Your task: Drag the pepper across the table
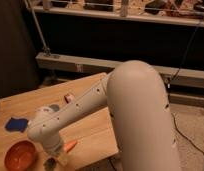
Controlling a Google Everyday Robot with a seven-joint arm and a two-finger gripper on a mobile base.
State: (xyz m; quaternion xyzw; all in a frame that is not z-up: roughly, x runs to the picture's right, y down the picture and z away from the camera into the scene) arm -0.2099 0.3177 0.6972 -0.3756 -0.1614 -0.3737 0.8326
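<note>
The pepper (70, 146) is a slim orange tapered vegetable lying near the front edge of the light wooden table (90, 131). Only its tapered end shows; the rest is hidden behind the wrist. My gripper (54, 160) hangs from the white arm (75, 110) at the bottom of the camera view, right at the pepper's left end, low over the table's front edge. The arm's big white elbow fills the right half of the view.
A round orange bowl (20, 155) sits at the front left, just left of the gripper. A blue flat thing (16, 124) lies at the left edge. A small red-and-white item (69, 97) lies behind the arm. A metal rail and dark wall stand beyond the table.
</note>
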